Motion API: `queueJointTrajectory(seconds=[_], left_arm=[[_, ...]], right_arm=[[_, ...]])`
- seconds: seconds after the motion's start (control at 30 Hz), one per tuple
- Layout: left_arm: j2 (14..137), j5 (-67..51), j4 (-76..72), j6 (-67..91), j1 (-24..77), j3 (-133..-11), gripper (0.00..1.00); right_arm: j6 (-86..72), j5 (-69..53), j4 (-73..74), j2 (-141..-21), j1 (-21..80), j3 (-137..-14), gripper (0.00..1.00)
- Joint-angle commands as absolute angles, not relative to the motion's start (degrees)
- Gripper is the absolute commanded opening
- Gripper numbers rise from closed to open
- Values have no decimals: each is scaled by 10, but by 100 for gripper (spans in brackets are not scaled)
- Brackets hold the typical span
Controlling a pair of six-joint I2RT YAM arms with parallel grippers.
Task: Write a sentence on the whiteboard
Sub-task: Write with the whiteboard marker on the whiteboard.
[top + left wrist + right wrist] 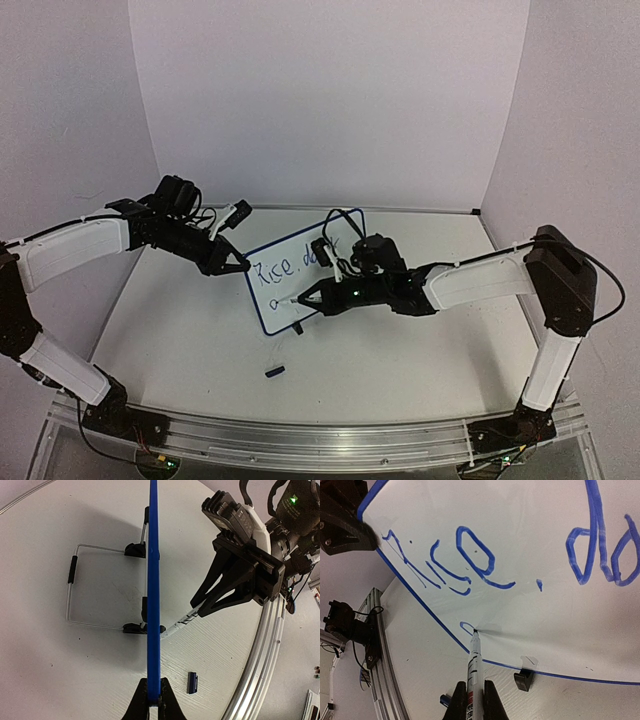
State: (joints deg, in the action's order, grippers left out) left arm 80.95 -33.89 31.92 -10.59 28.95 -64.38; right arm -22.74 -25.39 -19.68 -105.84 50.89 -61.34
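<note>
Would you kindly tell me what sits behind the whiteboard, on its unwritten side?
Behind the whiteboard, a thin wire stand with a black sleeve rests on the table, joined at two black clip feet. The board's back face is edge-on, so unseen.

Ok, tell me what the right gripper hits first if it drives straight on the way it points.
The whiteboard. The right gripper points along its marker, whose tip looks to be touching the board's white face near its lower edge, so the marker would press in first.

whiteboard point(318, 252) stands mid-desk, left gripper point(243, 266) clamped on its left edge, right gripper point(305, 297) holds a marker point(293, 300) just under the sentence point(290, 266), small dark cap point(275, 371) nearer the desk's front edge
</note>
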Motion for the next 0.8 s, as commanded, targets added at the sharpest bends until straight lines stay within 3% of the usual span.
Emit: queueJointTrajectory(seconds=[0.0, 0.77], left_arm=[[819, -343, 336, -107, 296, -654, 0], [820, -343, 336, -106, 297, -654, 0]], right_arm=[[-229, -239, -213, -1066, 507, -609, 0], [-237, -261, -221, -1116, 511, -623, 0]])
